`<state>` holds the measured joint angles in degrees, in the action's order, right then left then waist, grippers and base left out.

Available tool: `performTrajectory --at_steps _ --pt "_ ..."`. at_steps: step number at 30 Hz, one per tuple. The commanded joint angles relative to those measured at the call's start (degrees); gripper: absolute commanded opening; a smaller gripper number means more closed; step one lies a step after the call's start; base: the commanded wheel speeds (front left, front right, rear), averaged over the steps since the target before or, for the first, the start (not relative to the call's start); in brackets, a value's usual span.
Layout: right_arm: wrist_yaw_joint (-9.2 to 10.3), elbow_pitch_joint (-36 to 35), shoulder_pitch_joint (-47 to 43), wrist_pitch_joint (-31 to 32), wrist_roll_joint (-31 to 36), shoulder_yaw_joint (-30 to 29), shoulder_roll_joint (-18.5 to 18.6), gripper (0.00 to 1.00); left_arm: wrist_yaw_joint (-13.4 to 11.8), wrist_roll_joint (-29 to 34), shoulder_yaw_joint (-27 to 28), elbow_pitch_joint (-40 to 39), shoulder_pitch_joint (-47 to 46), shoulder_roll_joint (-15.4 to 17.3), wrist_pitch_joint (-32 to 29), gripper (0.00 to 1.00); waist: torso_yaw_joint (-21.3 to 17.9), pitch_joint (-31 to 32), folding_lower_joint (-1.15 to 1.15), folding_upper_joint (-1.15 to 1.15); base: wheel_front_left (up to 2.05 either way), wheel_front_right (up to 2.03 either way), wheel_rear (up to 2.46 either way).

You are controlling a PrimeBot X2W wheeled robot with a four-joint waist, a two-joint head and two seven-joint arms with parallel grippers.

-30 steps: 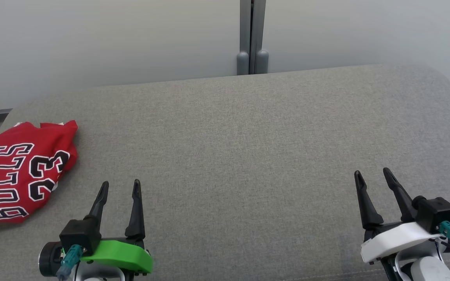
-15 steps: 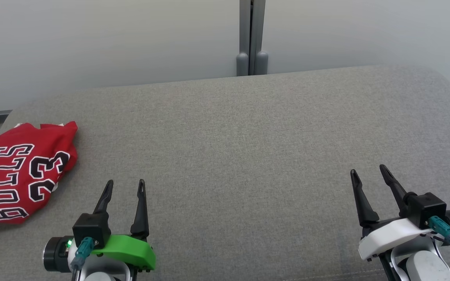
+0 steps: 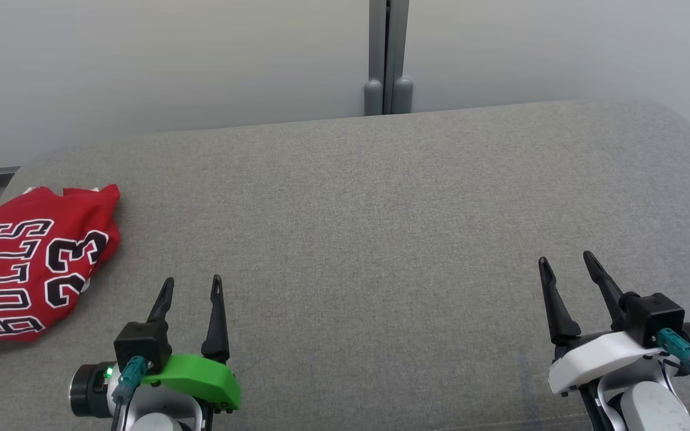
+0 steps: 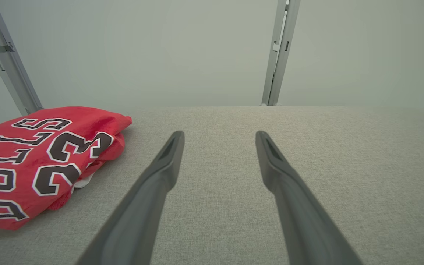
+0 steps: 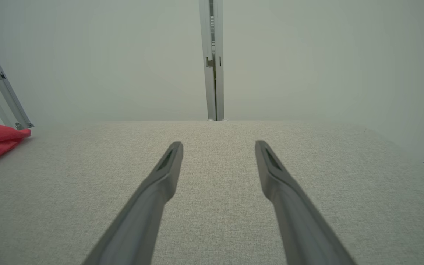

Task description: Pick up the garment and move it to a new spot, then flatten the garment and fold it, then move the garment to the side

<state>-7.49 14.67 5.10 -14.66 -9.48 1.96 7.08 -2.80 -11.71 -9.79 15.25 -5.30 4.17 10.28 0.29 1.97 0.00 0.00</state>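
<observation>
Head view: folded jersey (image 3: 90,206), lettering (image 3: 9,272) sideways

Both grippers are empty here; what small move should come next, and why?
Probably swing the left gripper toward the red jersey. It and the right gripper are open and empty above the grey cushion, and the jersey lies bundled at the cushion's left edge, nearer the left gripper.

Red jersey (image 3: 33,257), at left end of grey cushion (image 3: 381,209): cut off by left frame edge in head and both wrist views. Lower folds hidden under top layer.
</observation>
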Motion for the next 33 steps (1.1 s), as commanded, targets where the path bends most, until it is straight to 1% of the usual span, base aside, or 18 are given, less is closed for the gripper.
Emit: performTrajectory --at_steps 1,17,24,29,33 --pt "0.00 0.23 0.44 -0.24 -0.32 -0.15 0.09 1.00 -0.34 -0.98 0.20 0.20 -0.45 -0.23 -0.29 1.00 0.02 -0.01 0.00 0.00 0.00 0.00 0.00" --pt "0.00 0.51 0.35 -0.02 -0.55 -0.26 0.36 1.00 -0.95 -1.83 -0.53 0.28 -0.63 -0.07 -0.18 1.00 0.62 0.04 0.00 0.00 0.00 0.00 0.00" --pt "0.00 0.13 -0.17 0.12 -0.29 -0.66 0.30 1.00 -1.38 -2.47 -0.91 0.12 -1.78 -0.11 -0.02 1.00 4.38 -0.02 0.00 0.00 0.00 0.00 0.00" --pt "0.00 -0.19 -0.27 0.15 -0.38 0.00 -0.05 1.00 -1.67 -2.92 -0.93 0.14 -2.12 -0.08 0.33 1.00 8.69 -0.14 0.00 0.00 0.00 0.00 0.00" --pt "0.00 -0.32 -0.47 0.15 -0.59 0.18 -0.34 1.00 -1.73 -2.92 -0.96 0.03 -2.25 0.35 0.29 1.00 12.92 -0.18 0.00 0.00 0.00 0.00 0.00"
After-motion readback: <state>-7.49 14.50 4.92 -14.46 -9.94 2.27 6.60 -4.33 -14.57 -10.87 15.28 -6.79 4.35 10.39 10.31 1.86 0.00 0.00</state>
